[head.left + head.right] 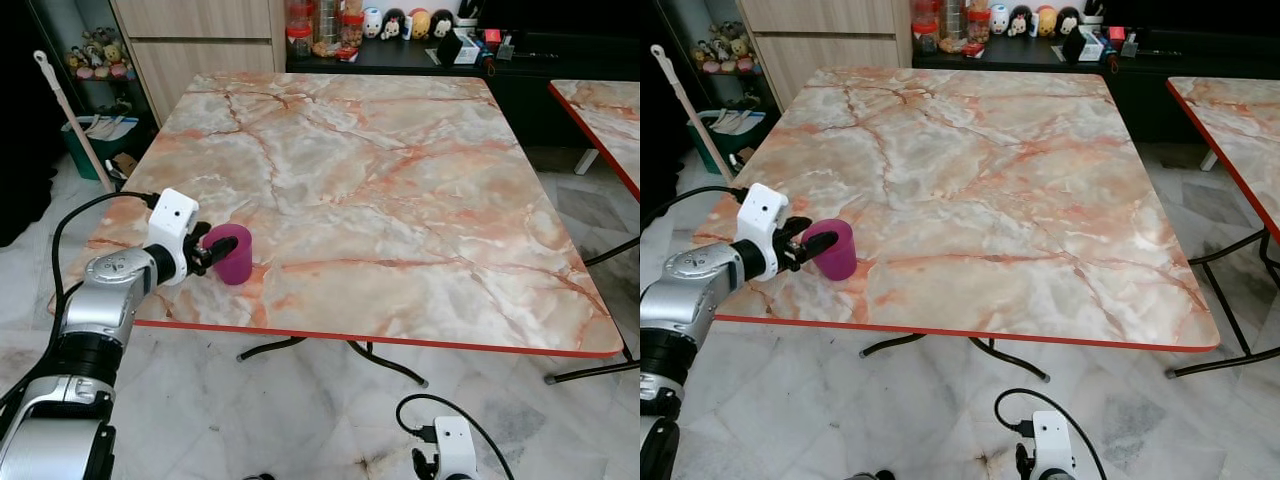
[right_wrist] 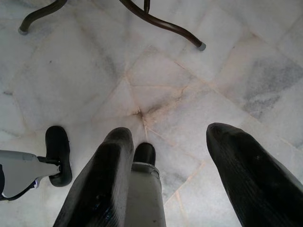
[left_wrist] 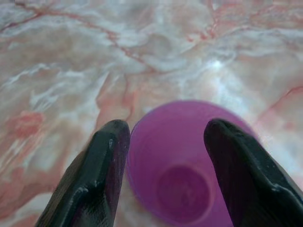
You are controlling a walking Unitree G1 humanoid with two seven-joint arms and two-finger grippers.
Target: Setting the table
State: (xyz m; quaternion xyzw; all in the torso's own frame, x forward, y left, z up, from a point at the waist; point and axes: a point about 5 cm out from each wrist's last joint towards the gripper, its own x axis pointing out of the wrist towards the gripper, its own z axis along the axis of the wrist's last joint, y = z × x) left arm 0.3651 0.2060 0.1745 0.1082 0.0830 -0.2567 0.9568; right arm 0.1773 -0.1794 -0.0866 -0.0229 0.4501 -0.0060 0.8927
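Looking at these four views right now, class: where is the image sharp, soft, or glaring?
Left eye view: sharp and evenly lit, cup crisp on the table. Left wrist view: cup and fingers soft, too close; a glare spot on the marble. Right wrist view: floor sharp, fingers slightly soft.

Before me stands a square table [image 1: 400,180] with a peach-and-white marble top and a red edge, on dark curved metal legs [image 1: 385,362]. Beyond its right edge sits a 2nd table [image 1: 605,115] of the same pattern. The floor [image 1: 300,420] is pale grey-veined marble tile. Past the far edge runs a black sideboard [image 1: 520,60] carrying jars and small figurines, beside light wood cabinet doors [image 1: 195,45]. Off the far left corner, a green bin [image 1: 90,140] and a leaning broom handle [image 1: 70,110].
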